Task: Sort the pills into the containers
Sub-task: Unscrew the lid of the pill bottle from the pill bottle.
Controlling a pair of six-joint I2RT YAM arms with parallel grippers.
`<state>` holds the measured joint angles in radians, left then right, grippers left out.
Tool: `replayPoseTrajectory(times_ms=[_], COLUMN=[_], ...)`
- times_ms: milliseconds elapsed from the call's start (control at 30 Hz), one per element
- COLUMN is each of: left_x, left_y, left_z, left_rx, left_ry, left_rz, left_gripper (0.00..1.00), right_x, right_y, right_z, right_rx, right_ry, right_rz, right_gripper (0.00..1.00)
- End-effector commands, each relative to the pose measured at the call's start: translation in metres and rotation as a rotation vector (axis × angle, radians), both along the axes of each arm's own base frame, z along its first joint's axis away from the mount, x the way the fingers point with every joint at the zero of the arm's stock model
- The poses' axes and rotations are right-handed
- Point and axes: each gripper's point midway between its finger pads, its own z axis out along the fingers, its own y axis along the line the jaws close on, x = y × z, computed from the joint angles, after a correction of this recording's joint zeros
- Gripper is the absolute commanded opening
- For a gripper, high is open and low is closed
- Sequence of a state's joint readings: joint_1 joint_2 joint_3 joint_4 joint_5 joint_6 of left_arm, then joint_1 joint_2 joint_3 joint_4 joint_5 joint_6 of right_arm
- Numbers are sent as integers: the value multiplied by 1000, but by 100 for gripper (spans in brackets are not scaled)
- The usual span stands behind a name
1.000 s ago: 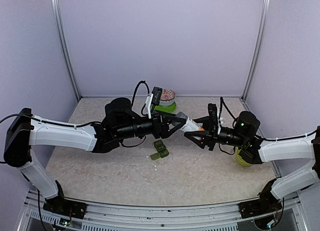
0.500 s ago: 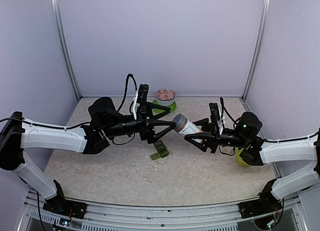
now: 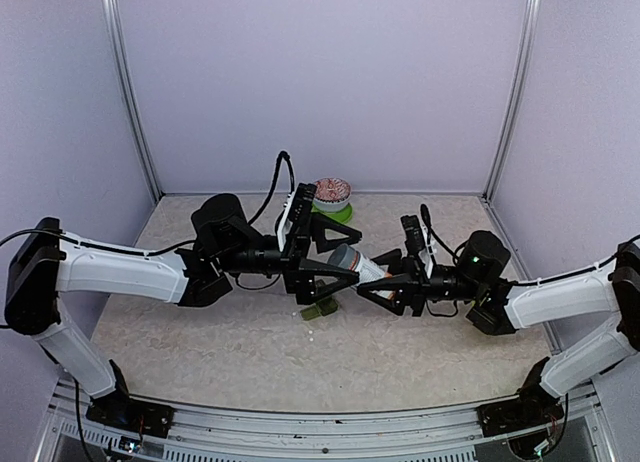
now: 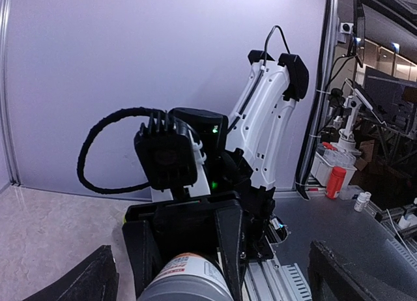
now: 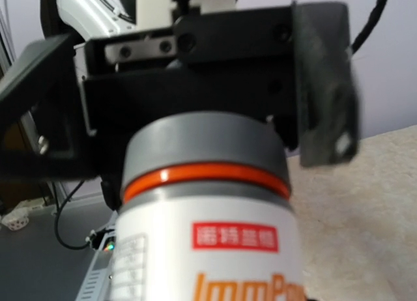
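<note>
Left jaws have sprung wide since a second ago, letting go of the cap they were pinching, and both arms have slid slightly toward the front of the table! Now the left gripper (image 3: pixel 356 250) stands fully spread, one finger on the far side and one on the near side of the bottle (image 3: pixel 347 256), touching neither side of it. From the left wrist view those dark fingers (image 4: pixel 88 281) sit far out at each edge, with the grey cap (image 4: pixel 186 283) square in the middle. The cap is on the bottle, with an orange ring just under it, clear in the right wrist view.

Over to the right gripper (image 3: pixel 372 275): partly closed and clamped on the bottle's white body, holding it off the table, cap pointing at the left arm.

Below them, the containers (image 3: pixel 321 308) rest on the table, partly hidden under the left gripper's near finger. A few white pills (image 3: pixel 307 315) lie loose just beside the strip, on its near side. At the back stands a patterned bowl (image 3: pixel 331 191).
</note>
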<state>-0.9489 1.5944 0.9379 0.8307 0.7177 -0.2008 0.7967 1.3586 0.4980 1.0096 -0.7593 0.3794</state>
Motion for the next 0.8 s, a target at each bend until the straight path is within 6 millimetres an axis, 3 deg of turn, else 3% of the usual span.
replayPoseTrajectory(times_ms=[0,267,767], left_x=[-15,-19,-23], left_y=[-5,0,7], left_z=[5,2,-6], left_rx=[-16,-9,20], left_ry=[-62,-78,-86], left_rz=[-68,-47,-21], left_gripper=[99,99,99], right_x=[-2,18,34], right_y=[4,0,-19], right_z=[26,22,33], right_rx=[77,68,85], right_ry=[-41,-2,-28], right_rz=[21,-111,-275], right_gripper=[26,27,26])
